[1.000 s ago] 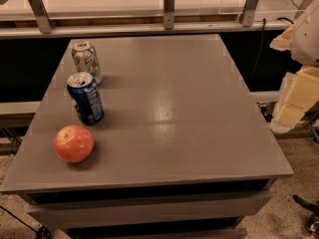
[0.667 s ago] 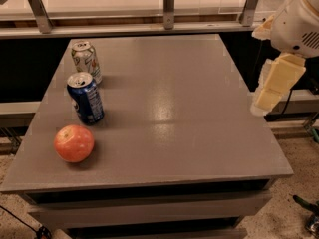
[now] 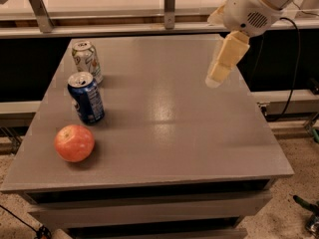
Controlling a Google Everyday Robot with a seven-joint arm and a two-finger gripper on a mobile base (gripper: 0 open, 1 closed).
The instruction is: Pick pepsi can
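Observation:
The pepsi can (image 3: 86, 98), dark blue with white markings and a silver top, stands upright near the left edge of the grey table (image 3: 169, 113). My gripper (image 3: 217, 77) hangs over the table's right half, far to the right of the can and above the surface. Its cream fingers (image 3: 227, 57) point down and to the left, and nothing shows between them.
A pale white-green can (image 3: 86, 59) stands just behind the pepsi can. A red apple (image 3: 74, 143) lies in front of it near the left front corner. A railing with metal posts (image 3: 169, 6) runs behind the table. A black cable (image 3: 296, 63) hangs at the right.
My gripper and arm have swung left from beyond the table's right edge to over its right half. The cans and apple have not moved.

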